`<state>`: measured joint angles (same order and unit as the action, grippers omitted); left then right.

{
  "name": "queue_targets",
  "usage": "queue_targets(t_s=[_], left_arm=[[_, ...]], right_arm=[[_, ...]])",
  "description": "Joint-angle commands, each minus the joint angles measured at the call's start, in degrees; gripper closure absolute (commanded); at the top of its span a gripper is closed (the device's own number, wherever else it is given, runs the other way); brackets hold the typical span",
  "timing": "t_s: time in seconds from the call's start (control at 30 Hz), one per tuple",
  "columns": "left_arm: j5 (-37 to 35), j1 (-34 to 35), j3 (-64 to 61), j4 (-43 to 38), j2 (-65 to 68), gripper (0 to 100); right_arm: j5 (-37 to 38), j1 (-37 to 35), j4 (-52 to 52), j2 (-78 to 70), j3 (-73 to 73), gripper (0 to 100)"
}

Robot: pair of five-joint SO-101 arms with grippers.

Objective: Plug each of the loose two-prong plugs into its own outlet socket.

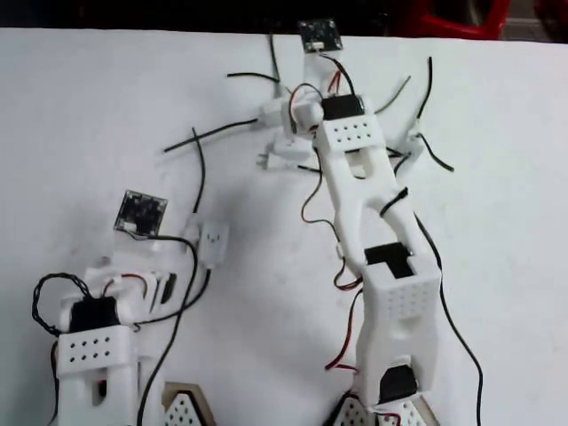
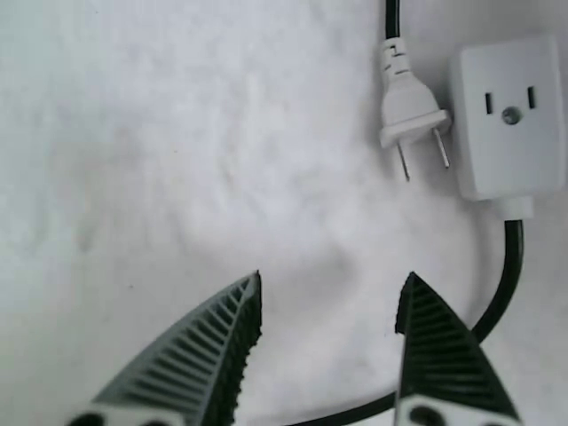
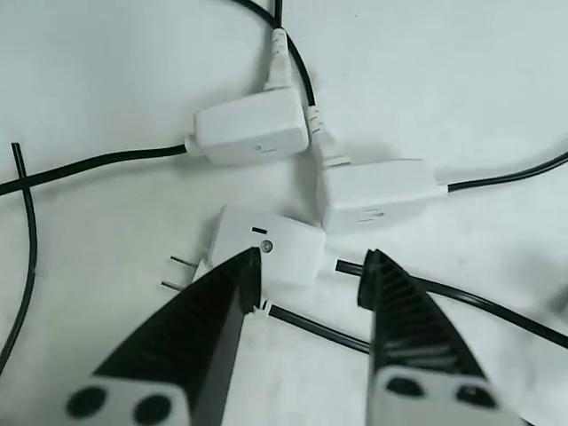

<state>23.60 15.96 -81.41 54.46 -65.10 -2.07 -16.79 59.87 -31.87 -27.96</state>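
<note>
A loose white two-prong plug (image 2: 410, 99) on a black cord lies flat beside a white outlet socket (image 2: 510, 115), its prongs bare and pointing along the socket's side. My left gripper (image 2: 333, 297) hovers open a little short of both, holding nothing. From above, that socket (image 1: 214, 241) sits just beyond the left arm. Farther back, my right gripper (image 3: 311, 266) stands open over a cluster of three white sockets. The nearest socket (image 3: 271, 248) lies face up with two bare prongs (image 3: 180, 272) poking out past its edge. Two other sockets (image 3: 253, 130) (image 3: 377, 191) each have a plug at one end.
Black cords (image 1: 222, 131) fan out from the socket cluster (image 1: 284, 142) across the white table (image 1: 89, 115). Another loose cord end (image 1: 426, 151) lies beyond the right arm. A black cord (image 3: 417, 288) runs under the right gripper. Red objects (image 1: 453, 16) stand past the table's far edge.
</note>
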Motion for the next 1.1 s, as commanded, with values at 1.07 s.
queue_targets(t_s=[1.07], left_arm=[[0.35,0.66,0.09,-1.41,-1.01,75]], right_arm=[[-0.09,-2.51,-4.35,-12.97,-2.9,92.9]])
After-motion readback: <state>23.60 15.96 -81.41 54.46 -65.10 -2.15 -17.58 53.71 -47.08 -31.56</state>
